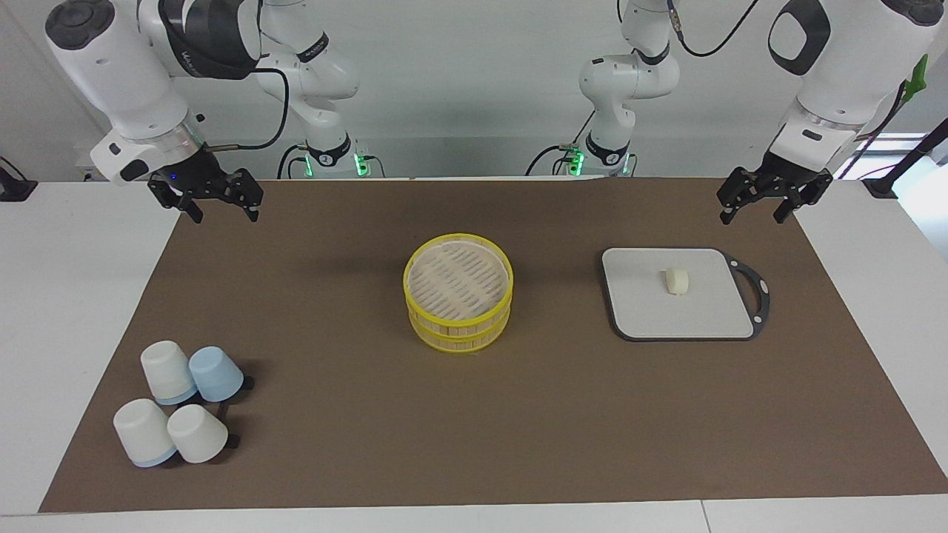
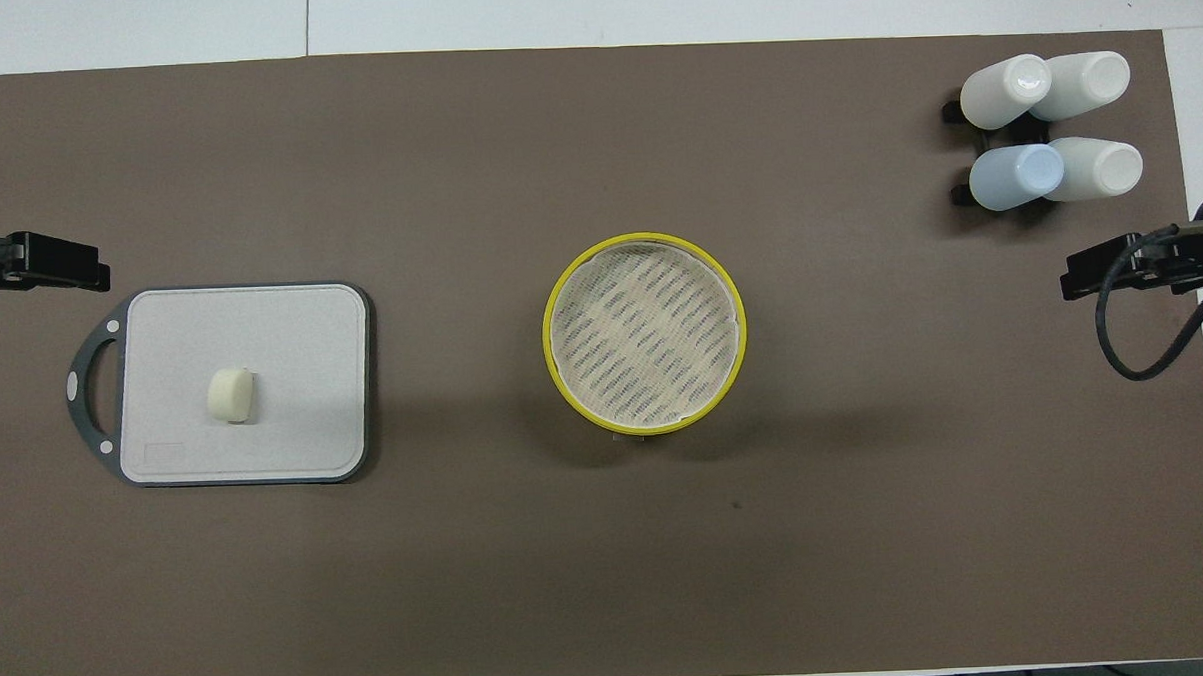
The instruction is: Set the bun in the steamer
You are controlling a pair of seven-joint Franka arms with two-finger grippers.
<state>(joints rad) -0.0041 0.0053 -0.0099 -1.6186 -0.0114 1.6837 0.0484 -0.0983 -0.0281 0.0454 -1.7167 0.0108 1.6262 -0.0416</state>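
The bun (image 1: 677, 281) is a small cream-white lump lying on the grey rectangular board (image 1: 644, 311) toward the left arm's end of the table; it also shows in the overhead view (image 2: 231, 395). The steamer (image 1: 458, 292), yellow-rimmed with its slatted lid on, stands at the table's middle (image 2: 644, 333). My left gripper (image 1: 752, 218) hangs open and empty in the air over the mat's edge, beside the board. My right gripper (image 1: 226, 217) hangs open and empty over the mat's edge at the right arm's end.
Several upturned cups (image 1: 178, 403), white and one pale blue, stand together at the right arm's end, farther from the robots than the steamer. The board has a dark handle loop (image 1: 755, 296). A brown mat (image 1: 474, 444) covers the table.
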